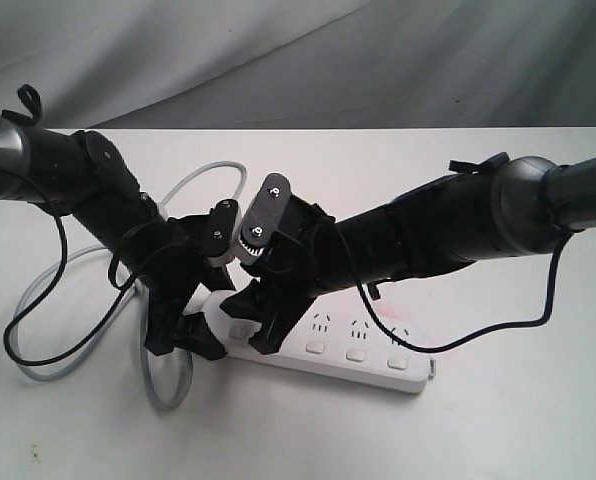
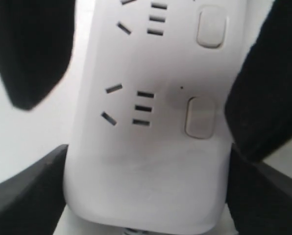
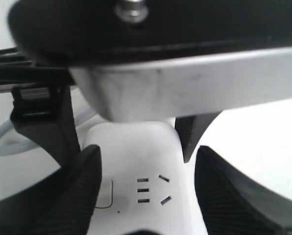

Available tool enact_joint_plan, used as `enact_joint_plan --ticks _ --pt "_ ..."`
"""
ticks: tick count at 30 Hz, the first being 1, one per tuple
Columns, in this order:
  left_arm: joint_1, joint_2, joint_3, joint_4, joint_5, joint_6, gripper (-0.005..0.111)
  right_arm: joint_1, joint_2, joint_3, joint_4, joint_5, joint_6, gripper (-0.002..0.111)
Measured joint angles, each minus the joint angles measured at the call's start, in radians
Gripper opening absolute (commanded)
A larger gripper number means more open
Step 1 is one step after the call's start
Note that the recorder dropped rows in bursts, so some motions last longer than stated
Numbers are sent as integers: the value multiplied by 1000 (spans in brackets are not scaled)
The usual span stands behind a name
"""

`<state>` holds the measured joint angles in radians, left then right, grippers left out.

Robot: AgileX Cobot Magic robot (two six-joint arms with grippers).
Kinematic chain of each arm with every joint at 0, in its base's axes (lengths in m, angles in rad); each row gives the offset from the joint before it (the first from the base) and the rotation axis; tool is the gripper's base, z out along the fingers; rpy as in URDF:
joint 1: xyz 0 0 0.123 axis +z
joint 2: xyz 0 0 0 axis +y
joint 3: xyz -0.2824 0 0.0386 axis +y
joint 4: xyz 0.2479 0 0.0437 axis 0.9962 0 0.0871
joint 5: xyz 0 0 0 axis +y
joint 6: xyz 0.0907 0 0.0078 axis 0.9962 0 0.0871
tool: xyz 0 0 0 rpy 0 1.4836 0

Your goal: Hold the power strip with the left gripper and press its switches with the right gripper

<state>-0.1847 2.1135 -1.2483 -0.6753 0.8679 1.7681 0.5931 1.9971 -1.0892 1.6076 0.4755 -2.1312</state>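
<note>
The white power strip (image 1: 378,345) lies on the table, its row of switches (image 1: 355,354) facing up. My left gripper (image 1: 188,335) holds the strip's cord end; in the left wrist view its fingers (image 2: 31,196) press both sides of the strip (image 2: 146,166). My right gripper (image 1: 258,318) hovers just beside it over the strip, jaws part open. In the right wrist view the right gripper (image 3: 146,188) straddles the strip (image 3: 136,147), and one finger (image 3: 80,196) overlaps the edge of a switch (image 3: 106,193). Two switches (image 2: 201,117) show in the left wrist view.
The grey cord (image 1: 168,385) loops on the table left of the strip and behind the arms. Thin black cables (image 1: 38,340) hang from both arms. A grey cloth backdrop (image 1: 298,50) rises behind the white table (image 1: 518,420).
</note>
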Motion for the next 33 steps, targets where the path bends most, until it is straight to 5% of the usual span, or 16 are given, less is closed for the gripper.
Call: enact_joint_plan --ticks 33 --pt "0 0 0 0 0 0 50 15 0 0 -107 -60 0 53"
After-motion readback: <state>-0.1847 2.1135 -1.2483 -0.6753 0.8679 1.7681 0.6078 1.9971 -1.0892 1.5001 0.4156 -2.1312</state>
